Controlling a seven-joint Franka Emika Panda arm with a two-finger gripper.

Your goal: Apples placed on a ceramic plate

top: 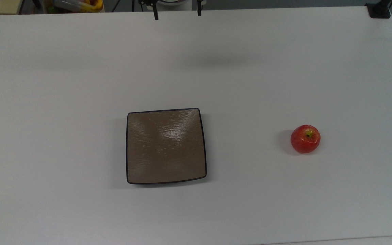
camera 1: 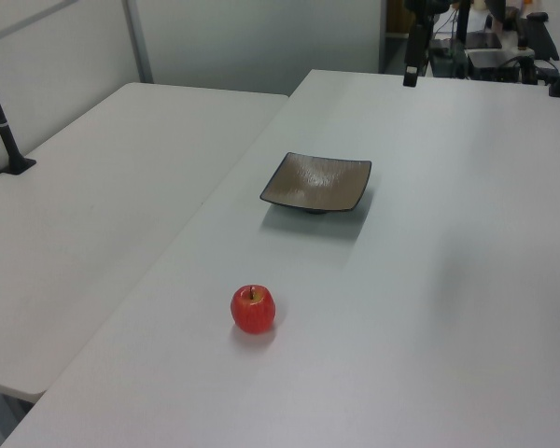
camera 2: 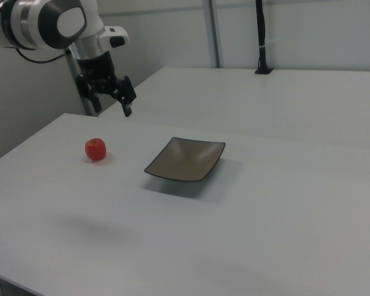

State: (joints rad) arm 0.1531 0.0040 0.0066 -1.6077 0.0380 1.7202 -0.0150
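Note:
A small red apple (top: 305, 139) with a yellow-green patch at its stem stands alone on the white table, toward the top view's right. The square brown ceramic plate (top: 166, 146) lies near the table's middle with nothing on it, well apart from the apple. My gripper (top: 177, 13) hangs open at the table's far edge, high above the surface, holding nothing. In the right view the gripper (camera 2: 110, 105) is above and behind the apple (camera 2: 95, 149), left of the plate (camera 2: 186, 159). The left view has the apple (camera 1: 253, 309) nearer than the plate (camera 1: 316, 182).
A black post base (top: 379, 10) sits at the top view's far right corner. Yellow clutter (top: 77, 5) lies beyond the far left edge. A second white table (camera 1: 103, 187) adjoins on the left view's left, with a black post (camera 1: 5, 131) on it.

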